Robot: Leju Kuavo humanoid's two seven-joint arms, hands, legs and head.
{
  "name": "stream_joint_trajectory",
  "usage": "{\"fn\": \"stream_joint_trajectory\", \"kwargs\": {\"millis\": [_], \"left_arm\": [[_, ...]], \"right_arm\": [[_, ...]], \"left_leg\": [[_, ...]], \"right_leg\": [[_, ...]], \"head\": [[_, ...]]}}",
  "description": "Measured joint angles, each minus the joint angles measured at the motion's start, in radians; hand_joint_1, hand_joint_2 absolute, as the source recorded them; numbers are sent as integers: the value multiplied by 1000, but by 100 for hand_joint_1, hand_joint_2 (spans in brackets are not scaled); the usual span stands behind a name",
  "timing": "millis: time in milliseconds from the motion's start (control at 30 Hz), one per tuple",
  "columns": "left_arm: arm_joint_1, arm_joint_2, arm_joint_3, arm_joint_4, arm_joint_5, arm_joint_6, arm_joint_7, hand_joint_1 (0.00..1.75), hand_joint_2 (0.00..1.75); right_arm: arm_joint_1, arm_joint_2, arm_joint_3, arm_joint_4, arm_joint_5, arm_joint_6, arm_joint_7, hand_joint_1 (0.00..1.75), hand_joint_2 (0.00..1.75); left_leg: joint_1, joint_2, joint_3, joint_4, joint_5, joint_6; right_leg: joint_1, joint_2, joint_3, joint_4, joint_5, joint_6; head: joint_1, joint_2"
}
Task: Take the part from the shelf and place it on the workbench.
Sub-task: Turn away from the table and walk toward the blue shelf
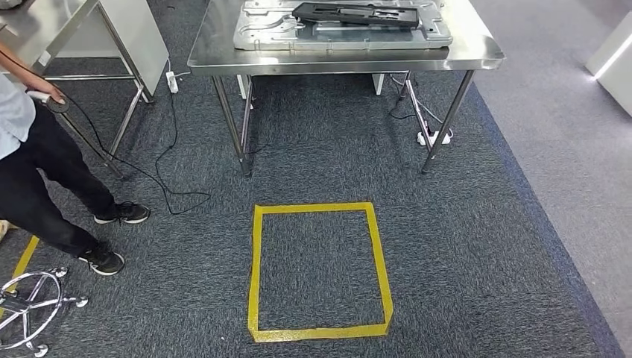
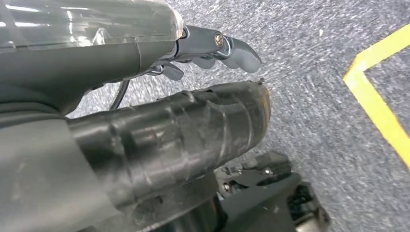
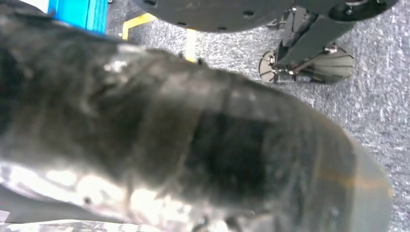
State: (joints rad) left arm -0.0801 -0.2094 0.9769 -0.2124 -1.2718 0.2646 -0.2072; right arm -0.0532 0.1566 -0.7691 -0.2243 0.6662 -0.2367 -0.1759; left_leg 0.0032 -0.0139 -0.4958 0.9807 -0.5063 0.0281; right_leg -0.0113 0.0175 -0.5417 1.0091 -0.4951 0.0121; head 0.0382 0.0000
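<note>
A long black part (image 1: 358, 13) lies on a grey pressed-metal panel (image 1: 261, 33) on the steel workbench (image 1: 343, 61) straight ahead, at the far side of the carpet. In the left wrist view my left hand (image 2: 203, 82) hangs above the grey carpet. Its dark fingers (image 2: 232, 48) stand apart from the tape-wrapped thumb (image 2: 193, 130), and nothing is between them. In the right wrist view a blurred, tape-wrapped thumb of my right hand (image 3: 193, 135) covers most of the picture and hides the fingers, so I cannot tell whether it holds anything.
A yellow tape square (image 1: 320, 270) marks the carpet in front of the workbench. A person (image 1: 45, 171) stands at the left holding a cabled device, beside a second steel table (image 1: 67, 22). A stool base (image 1: 30, 306) sits bottom left. Cables and a power strip (image 1: 432, 138) lie under the bench.
</note>
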Motion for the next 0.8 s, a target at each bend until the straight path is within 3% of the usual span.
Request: {"fn": "stream_joint_trajectory", "kwargs": {"millis": [67,100,167,200,233,267,333,400,500,567,667,700,733,767,800], "left_arm": [[0,-1,0,0,0,0,1,0,0],[0,-1,0,0,0,1,1,0,0],[2,-1,0,0,1,1,1,0,0],[2,-1,1,0,2,2,0,0,0],[3,-1,2,0,2,3,-2,0,0],[2,-1,2,0,4,5,-4,0,0],[2,-2,3,0,5,8,-7,0,0],[1,-2,4,0,6,11,-10,0,0],[-1,-1,5,0,8,13,-13,0,0],[-1,-1,6,0,9,14,-14,0,0],[1,-1,8,0,10,14,-14,0,0],[2,-1,9,0,10,14,-14,0,0],[3,-1,10,0,9,14,-13,0,0],[4,-1,11,0,10,14,-13,0,0],[4,-1,12,0,10,14,-12,0,0]], "right_arm": [[0,0,0,0,1,2,3,0,0],[0,-1,0,0,2,3,5,0,0],[1,-1,0,0,4,4,6,0,0],[2,-1,0,1,7,5,7,0,0],[3,-1,0,1,9,5,7,0,0],[4,-1,0,1,12,6,7,0,0],[3,0,0,1,15,9,7,0,0],[1,0,0,1,16,10,7,0,0],[3,1,0,2,16,10,10,0,0],[3,2,0,2,17,9,12,0,0],[3,4,0,2,18,9,15,0,0],[3,5,0,2,18,9,16,0,0],[3,6,0,3,18,9,16,0,0],[3,7,0,3,18,9,17,0,0],[3,8,0,3,19,9,17,0,0]], "left_leg": [[5,9,0,-14,11,16],[5,14,-1,-17,15,22],[2,24,-7,-15,16,26],[2,29,-9,-12,16,26],[1,34,-10,-10,15,25],[2,37,-10,-6,12,24],[0,44,-13,7,4,15],[-4,49,-16,19,-5,4],[-3,53,-19,25,-9,-12],[0,43,-36,65,-42,-23],[4,26,-116,245,-137,-34],[5,25,-137,293,-150,-35],[5,25,-144,309,-143,-35],[5,24,-132,283,-117,-33],[5,20,-103,222,-77,-29]], "right_leg": [[1,-3,-24,50,-36,8],[0,-5,-51,107,-69,9],[-3,-7,-113,236,-127,13],[-4,-7,-130,272,-132,16],[-5,-9,-129,270,-118,17],[-7,-13,-109,230,-88,18],[-7,-29,-43,97,-27,16],[-5,-38,-8,22,-6,8],[-2,-31,-13,15,-5,-10],[-6,-26,-14,9,2,-22],[-5,-17,-20,9,5,-29],[-5,-13,-21,10,6,-29],[-4,-9,-22,12,6,-29],[-4,-3,-22,13,5,-29],[-4,4,-21,14,5,-29]], "head": [[1,0],[2,0],[2,0],[2,0],[1,0],[1,0],[2,0],[1,0],[0,0],[0,0],[-1,0],[-1,0],[-1,0],[-1,0],[-1,0]]}}
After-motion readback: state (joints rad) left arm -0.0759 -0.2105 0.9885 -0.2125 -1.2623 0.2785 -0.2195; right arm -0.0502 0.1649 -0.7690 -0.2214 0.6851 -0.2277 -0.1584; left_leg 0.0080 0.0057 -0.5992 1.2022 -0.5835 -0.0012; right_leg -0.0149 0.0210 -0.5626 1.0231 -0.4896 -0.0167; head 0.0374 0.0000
